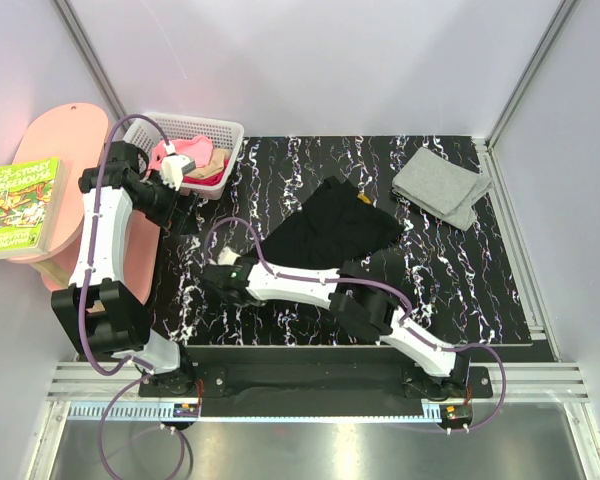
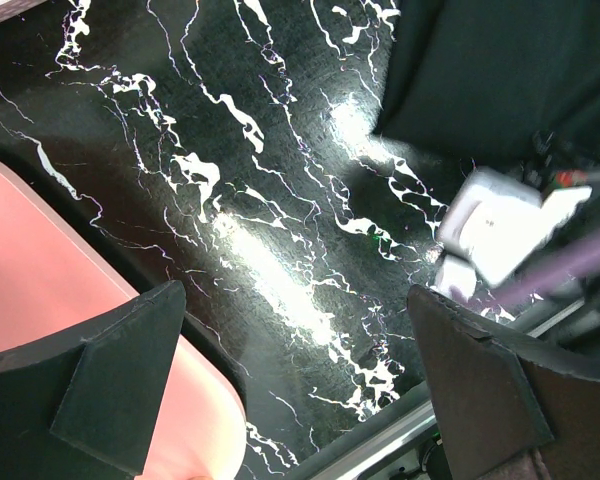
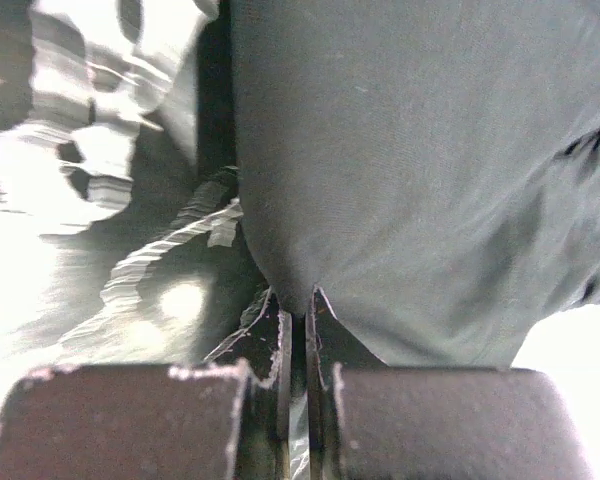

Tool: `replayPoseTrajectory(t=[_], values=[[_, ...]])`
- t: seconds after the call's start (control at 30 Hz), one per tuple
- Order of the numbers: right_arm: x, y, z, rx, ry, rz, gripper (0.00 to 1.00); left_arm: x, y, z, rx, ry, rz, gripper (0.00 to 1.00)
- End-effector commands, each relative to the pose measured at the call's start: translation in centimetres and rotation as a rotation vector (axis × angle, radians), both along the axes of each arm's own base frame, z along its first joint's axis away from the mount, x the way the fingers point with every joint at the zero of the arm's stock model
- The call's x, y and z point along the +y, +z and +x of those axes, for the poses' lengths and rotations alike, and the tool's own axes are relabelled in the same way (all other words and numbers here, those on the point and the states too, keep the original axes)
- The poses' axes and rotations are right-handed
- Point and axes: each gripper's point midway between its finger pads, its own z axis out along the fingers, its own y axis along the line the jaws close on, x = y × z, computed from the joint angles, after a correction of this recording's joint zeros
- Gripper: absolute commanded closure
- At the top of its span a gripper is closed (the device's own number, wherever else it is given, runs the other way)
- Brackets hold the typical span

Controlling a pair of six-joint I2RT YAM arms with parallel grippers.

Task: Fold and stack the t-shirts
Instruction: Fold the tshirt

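The black shirt lies crumpled in the middle of the bench. The right tool reaches across to the near left corner of this shirt. Its two fingers are pressed tight together, and the edge of the cloth is pinched between them. The left tool hangs over the left side of the bench. Its fingers are spread wide with nothing between them. Under it are the bench top and the edge of a pink board. The grey shirt lies folded at the far right corner of the bench, well apart from the black one. The other shirts, pink, tan and red, sit bunched up in a white basket at the far left corner. A book lies on the pink board.
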Motion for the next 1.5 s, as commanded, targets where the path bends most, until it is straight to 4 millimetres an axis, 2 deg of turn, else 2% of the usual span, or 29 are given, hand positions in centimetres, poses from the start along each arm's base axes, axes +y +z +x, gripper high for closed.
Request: replayPoseTrajectory(t=[0.0,0.03,0.07,0.2,0.23,0.27,0.3,0.33,0.37,0.4,0.43,0.47,0.5,0.53,0.57,0.6,0.7,0.8,0.9,0.93,1.03,1.17,1.27,1.43,1.47], values=[[7.6,6.4,-3.4,0.086,0.096,0.265,1.0,0.2,1.7,1.2,-0.066,0.006,0.016,0.01],[7.7,6.9,-4.2,0.113,0.105,0.259,1.0,0.2,1.7,1.2,-0.065,0.006,0.014,0.01],[9.1,9.2,-4.7,0.134,0.121,0.342,1.0,0.2,1.8,1.3,-0.068,0.007,0.016,0.01],[9.9,13.1,-6.4,0.209,0.125,0.476,1.0,0.3,2.1,1.2,-0.076,0.01,0.021,0.01],[9.5,15.1,-6.0,0.21,0.115,0.524,1.0,0.3,2.1,1.3,-0.076,0.007,0.021,0.01],[9.1,15.0,-6.3,0.25,0.095,0.537,1.0,0.3,2.1,1.3,-0.077,0.008,0.019,0.01],[9.2,15.7,-5.8,0.258,0.084,0.581,1.0,0.2,2.0,1.3,-0.072,0.01,0.013,0.01],[8.5,18.1,-5.1,0.254,0.07,0.649,1.0,0.1,2.1,1.3,-0.074,0.007,0.01,0.01],[6.9,16.0,-4.1,0.309,0.013,0.634,1.0,0.1,2.1,1.3,-0.075,0.007,0.007,0.01],[7.1,16.6,-2.9,0.31,-0.003,0.708,1.0,0.0,2.1,1.4,-0.072,0.006,0.005,0.01],[6.0,18.8,-2.3,0.313,-0.015,0.78,1.0,0.0,2.1,1.4,-0.071,0.007,0.005,0.01],[3.8,16.3,-1.0,0.37,-0.101,0.772,1.0,0.0,2.1,1.4,-0.074,0.007,0.005,0.01],[3.4,18.2,0.2,0.346,-0.104,0.86,1.0,0.1,2.1,1.3,-0.071,0.009,0.007,0.01],[2.6,18.1,0.7,0.365,-0.124,0.886,1.0,0.2,2.1,1.4,-0.073,0.009,0.011,0.01],[1.5,16.5,0.7,0.41,-0.15,0.881,1.0,0.2,2.1,1.4,-0.074,0.01,0.011,0.01],[0.4,16.5,2.3,0.406,-0.179,0.904,1.0,0.2,2.1,1.4,-0.07,0.009,0.011,0.01],[-1.0,16.6,4.2,0.402,-0.191,0.926,1.0,0.1,2.1,1.6,-0.065,0.012,0.005,0.01],[-1.2,16.5,5.4,0.408,-0.169,0.93,1.0,-0.1,1.9,1.6,-0.054,0.011,0.004,0.01],[-2.0,15.7,7.4,0.408,-0.185,0.926,1.0,-0.2,1.9,1.7,-0.054,0.008,0.01,0.01],[-2.8,14.9,8.5,0.407,-0.213,0.92,1.0,-0.2,1.9,1.6,-0.054,0.008,0.015,0.01],[-4.0,13.5,10.3,0.418,-0.253,0.914,1.0,-0.1,1.9,1.7,-0.051,0.009,0.02,0.01],[-6.5,12.9,13.2,0.413,-0.314,0.957,1.0,-0.1,1.8,1.5,-0.046,0.006,0.027,0.01],[-7.2,13.6,14.0,0.407,-0.318,0.997,1.0,0.0,1.6,1.4,-0.04,0.005,0.033,0.01],[-6.6,17.8,14.3,0.371,-0.244,1.094,1.0,0.1,1.3,1.5,-0.032,0.003,0.039,0.01],[-6.8,17.9,14.4,0.362,-0.248,1.091,1.0,0.0,1.3,1.5,-0.031,0.002,0.037,0.01]])
